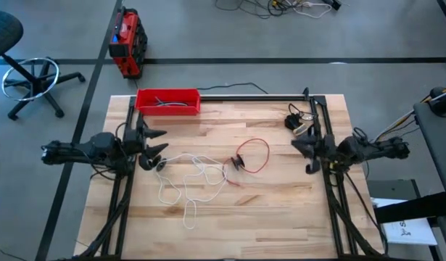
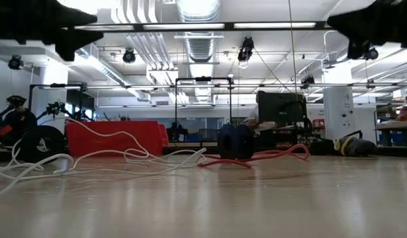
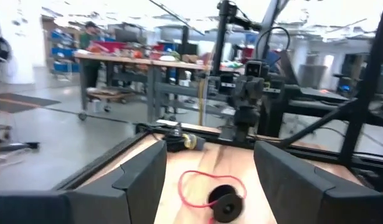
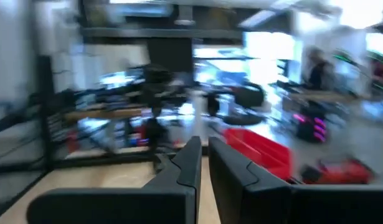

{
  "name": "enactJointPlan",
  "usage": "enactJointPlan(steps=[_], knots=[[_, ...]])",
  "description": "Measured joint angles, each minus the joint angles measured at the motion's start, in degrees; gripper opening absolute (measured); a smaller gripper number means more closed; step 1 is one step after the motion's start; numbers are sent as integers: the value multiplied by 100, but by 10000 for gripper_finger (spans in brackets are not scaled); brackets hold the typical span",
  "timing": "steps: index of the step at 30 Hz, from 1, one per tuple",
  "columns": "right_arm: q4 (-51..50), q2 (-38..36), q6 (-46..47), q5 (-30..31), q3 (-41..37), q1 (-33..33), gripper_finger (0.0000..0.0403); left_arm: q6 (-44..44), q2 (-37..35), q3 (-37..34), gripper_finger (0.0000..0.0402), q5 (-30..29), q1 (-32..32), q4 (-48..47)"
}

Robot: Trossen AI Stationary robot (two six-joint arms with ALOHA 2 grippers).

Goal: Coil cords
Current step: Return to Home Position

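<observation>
**Both arms drawn back, cords left loose on the desk**

A light, slatted wooden desk is seen from above, with a rectangular red plastic tray set at its far edge, toward the left.

The left gripper is held above the desk just on the near side of the tray. Its fingers are spread wide and nothing is held between them. The right gripper is held well to the right of the tray, across the desk. Its fingers are pressed almost together, with only a thin slit between them, and nothing is pinched.

The long, thin white cord is sprawled in loose, uncoiled loops on the desk, on the near side of the tray and running on toward the near edge. Its small round black disc lies close under the left gripper.

The shorter thin red cord lies in a single open loop to the right of the tray and nearer than it, beside the white cord's loops. Its own black disc-shaped spool stands at the end of the loop closer to the tray.
</observation>
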Motion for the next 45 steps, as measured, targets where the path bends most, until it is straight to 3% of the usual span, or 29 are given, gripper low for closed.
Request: enactJointPlan(steps=[2, 7, 12, 19, 24, 30, 45], knots=[[-63, -38, 345, 221, -31, -283, 24, 103, -349, -260, 232, -166, 1, 9], [-589, -2, 702, -857, -7, -1179, 30, 202, -831, -578, 226, -208, 2, 27], [-717, -82, 450, -1297, -8, -1771, 25, 183, -711, -608, 227, -147, 2, -268], [-670, -149, 99, -1317, -66, -1705, 28, 316, -793, -872, 241, -134, 0, -251], [-308, -152, 199, -1737, -467, -1678, 27, 382, -803, -1424, 251, -81, 2, 332], [-399, -86, 396, -1759, -584, -1680, 25, 879, -559, -1430, 261, 93, 2, 379], [-582, -101, -232, -1843, -593, -1706, 28, 845, -372, -1405, 265, 148, 2, 329]])
